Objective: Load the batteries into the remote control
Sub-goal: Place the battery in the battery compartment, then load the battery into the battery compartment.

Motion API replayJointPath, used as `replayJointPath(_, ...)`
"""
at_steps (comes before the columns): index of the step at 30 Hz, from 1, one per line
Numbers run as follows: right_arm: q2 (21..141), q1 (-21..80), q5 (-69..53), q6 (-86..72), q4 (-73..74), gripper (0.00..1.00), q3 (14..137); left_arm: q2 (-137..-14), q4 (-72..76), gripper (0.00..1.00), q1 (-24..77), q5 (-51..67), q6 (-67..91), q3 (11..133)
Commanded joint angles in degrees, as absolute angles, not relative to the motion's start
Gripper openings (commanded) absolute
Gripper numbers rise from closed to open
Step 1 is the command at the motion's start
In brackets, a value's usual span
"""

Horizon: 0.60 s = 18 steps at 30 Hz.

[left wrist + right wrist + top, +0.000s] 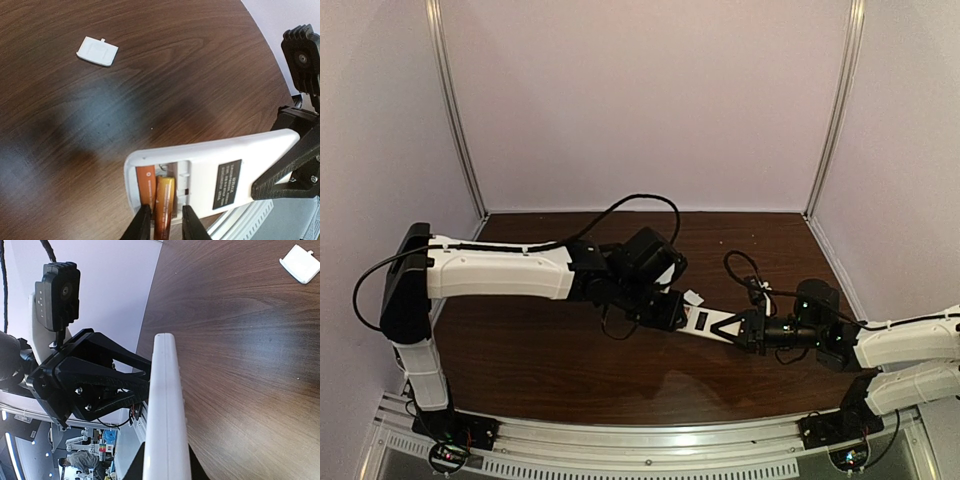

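Observation:
The remote control (210,155) is held white back up above the table, its battery slot open. One orange battery (145,185) lies in the left bay. My left gripper (162,215) is opening around the second battery (164,197), whose far end is in the bay beside the first. My right gripper (165,467) is shut on the other end of the remote (165,405), seen edge-on; its finger (280,177) shows on the remote's back. From the top view, the left gripper (667,310) and the right gripper (748,330) meet at the remote (708,322).
The loose white cover piece (97,50) lies on the brown table, apart from the remote; it also shows in the right wrist view (301,263). The left gripper's black body (90,385) is close beside the remote. White walls enclose the table.

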<state>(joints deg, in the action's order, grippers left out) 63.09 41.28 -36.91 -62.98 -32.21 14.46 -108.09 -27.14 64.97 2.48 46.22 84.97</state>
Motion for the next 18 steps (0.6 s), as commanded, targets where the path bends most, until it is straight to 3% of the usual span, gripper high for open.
replayJointPath(1,63.08,41.70,-37.91,-64.40,-38.36,0.00,13.56,-107.88,-26.94,0.24,64.53,1.37,44.94,84.96)
replayJointPath(15,62.77,41.60,-40.39,-65.05,-37.36,0.00,13.04,-96.06,-17.95,0.70,64.53,2.13,32.44,78.24)
replayJointPath(18,62.47,41.57,-41.99,-65.04,-36.80,0.00,13.33,-90.90,-15.08,0.91,64.50,1.14,25.61,73.55)
